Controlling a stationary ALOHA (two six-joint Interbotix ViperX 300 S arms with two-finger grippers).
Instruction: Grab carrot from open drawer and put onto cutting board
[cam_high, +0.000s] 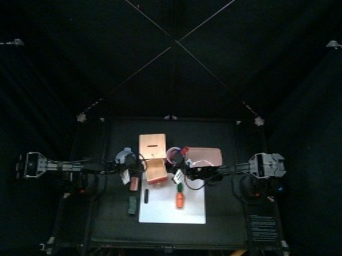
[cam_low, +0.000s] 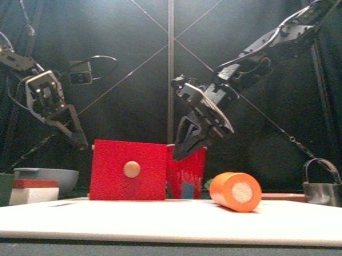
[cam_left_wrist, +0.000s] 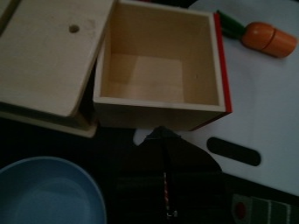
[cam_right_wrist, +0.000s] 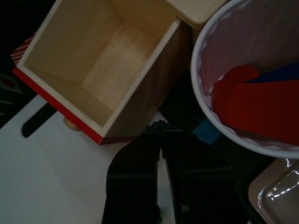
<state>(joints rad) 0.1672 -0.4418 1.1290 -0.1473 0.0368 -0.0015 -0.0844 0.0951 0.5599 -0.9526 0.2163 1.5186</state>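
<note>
Lying on white cutting board, orange carrot

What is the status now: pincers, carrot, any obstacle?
Right pincer shut, empty, by drawer. Left pincer hangs clear. Carrot lies on cutting board. Nothing in the way.

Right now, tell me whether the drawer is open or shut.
Open: the drawer is pulled out, its bare wooden inside showing and empty.
</note>
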